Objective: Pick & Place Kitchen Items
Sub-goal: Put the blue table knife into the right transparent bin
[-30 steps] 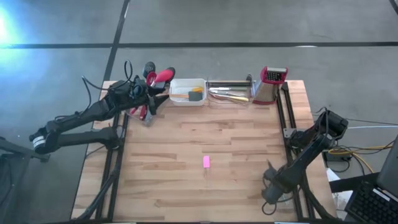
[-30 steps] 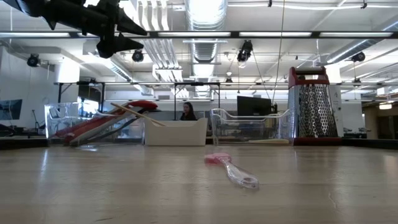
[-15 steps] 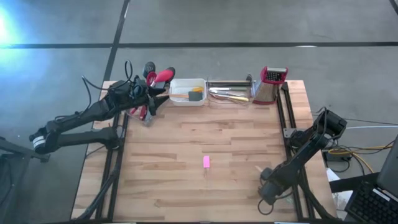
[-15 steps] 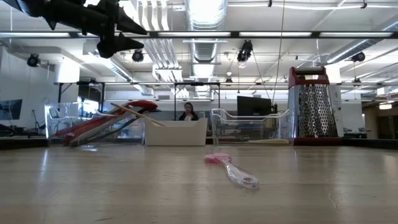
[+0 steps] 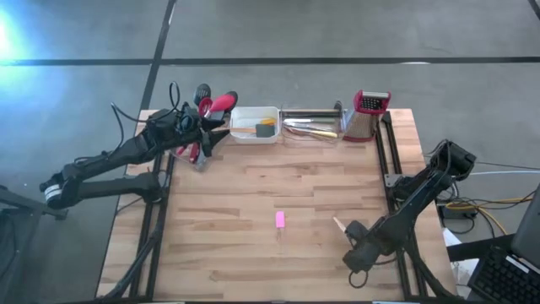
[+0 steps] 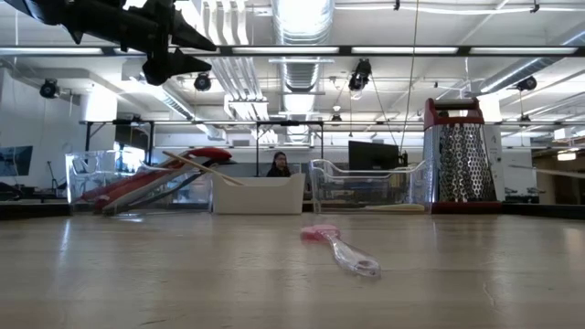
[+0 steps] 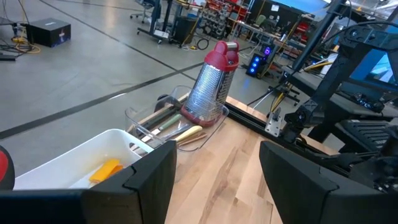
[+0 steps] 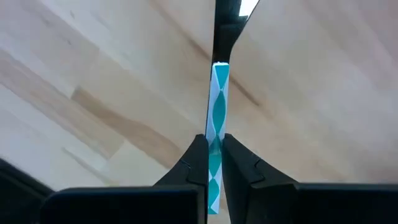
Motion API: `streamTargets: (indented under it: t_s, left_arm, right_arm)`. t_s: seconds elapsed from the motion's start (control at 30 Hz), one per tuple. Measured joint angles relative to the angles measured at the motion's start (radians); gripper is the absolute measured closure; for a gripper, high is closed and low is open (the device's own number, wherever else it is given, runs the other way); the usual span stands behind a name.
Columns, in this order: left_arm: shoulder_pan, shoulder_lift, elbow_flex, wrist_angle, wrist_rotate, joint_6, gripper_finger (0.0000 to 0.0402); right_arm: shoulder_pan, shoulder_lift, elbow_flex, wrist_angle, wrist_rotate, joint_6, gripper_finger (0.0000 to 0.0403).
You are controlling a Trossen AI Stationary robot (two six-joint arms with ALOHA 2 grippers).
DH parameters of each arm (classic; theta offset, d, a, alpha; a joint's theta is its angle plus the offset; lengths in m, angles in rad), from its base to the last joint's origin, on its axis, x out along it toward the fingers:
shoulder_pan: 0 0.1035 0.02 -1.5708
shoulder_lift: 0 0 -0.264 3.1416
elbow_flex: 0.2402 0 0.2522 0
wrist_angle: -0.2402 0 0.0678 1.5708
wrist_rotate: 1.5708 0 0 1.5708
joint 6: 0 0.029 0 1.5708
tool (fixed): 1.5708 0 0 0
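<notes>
My right gripper (image 5: 347, 233) is over the table's near right part, shut on a thin utensil; its pale end (image 5: 337, 224) sticks out toward the table's far left. In the right wrist view the utensil (image 8: 219, 93) shows edge-on, teal and white, with a black part beyond. A small clear utensil with a pink end (image 5: 279, 219) lies flat on the table's middle. My left gripper (image 5: 205, 135) hangs open and empty at the far left, above a clear bin of red and black spatulas (image 5: 211, 105); it also shows in the left wrist view (image 7: 214, 186). My right gripper pinches the thin utensil's flat sides (image 8: 216, 144) between its two fingers (image 8: 198, 158). The utensil runs roughly level, crosswise to the fingers. The fingers point almost straight down. I cannot tell whether the utensil is clear of the table.
Along the far edge stand a white tray (image 5: 253, 112) holding an orange block (image 7: 102, 169), a clear bin of pale-handled knives (image 5: 310, 127) and a red-topped metal grater (image 5: 367, 114). Bare wood lies around the pink-ended utensil.
My right gripper has gone toward the table's left edge and a little toward the far edge, carrying the thin utensil along, closer to the pink-ended utensil.
</notes>
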Motion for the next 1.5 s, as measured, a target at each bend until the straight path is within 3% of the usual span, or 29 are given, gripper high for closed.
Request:
streamTargets:
  t_s: [0.23, 0.57, 0.97, 1.23, 1.5]
  left_arm:
    - [0.000, 0.000, 0.000, 0.003, 0.000, 0.000, 0.0165]
    - [-0.001, -0.001, 0.000, 0.021, 0.000, -0.002, 0.0165]
    - [-0.001, -0.001, 0.000, 0.022, 0.000, -0.004, 0.0166]
    - [-0.001, -0.001, 0.000, 0.030, 0.000, -0.004, 0.0166]
    - [-0.001, -0.001, 0.000, 0.030, 0.000, -0.002, 0.0166]
  right_arm:
    - [-0.117, -0.010, 0.000, -0.053, 0.119, -0.196, 0.0392]
    - [-0.476, -0.036, 0.049, -0.204, 0.184, -0.721, 0.0392]
    - [-0.929, -0.061, 0.326, -0.322, 0.455, -1.357, 0.0392]
    - [-1.212, 0.032, 0.542, -0.293, 0.468, -1.719, 0.0392]
    - [-1.382, 0.189, 0.684, -0.285, 0.459, -1.983, 0.0392]
